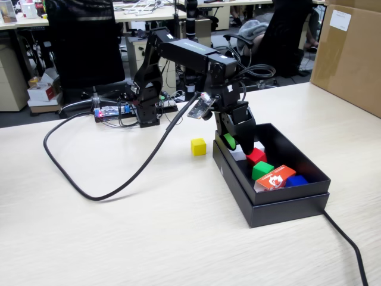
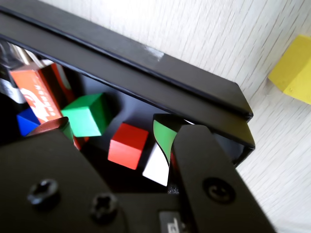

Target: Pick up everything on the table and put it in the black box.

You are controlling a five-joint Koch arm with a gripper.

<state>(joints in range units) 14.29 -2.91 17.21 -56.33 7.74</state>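
Note:
My gripper (image 1: 239, 145) (image 2: 114, 132) hangs open over the back end of the black box (image 1: 280, 205) (image 2: 146, 68), its green-taped fingertips (image 2: 164, 136) wide apart with nothing held. Below the jaws, a red cube (image 1: 256, 156) (image 2: 127, 145) lies on the box floor. A green cube (image 1: 262, 170) (image 2: 86, 115) rests beside it, further inside the box. The yellow cube (image 1: 198, 146) (image 2: 294, 70) sits on the table (image 1: 119, 238), a short way outside the box's left wall in the fixed view.
The box also holds a white block (image 2: 158, 165), an orange packet (image 1: 275, 177) (image 2: 36, 92) and a blue cube (image 1: 296, 180). A thick black cable (image 1: 137, 173) loops across the table left of the yellow cube. A brown carton (image 1: 351, 53) stands at the far right.

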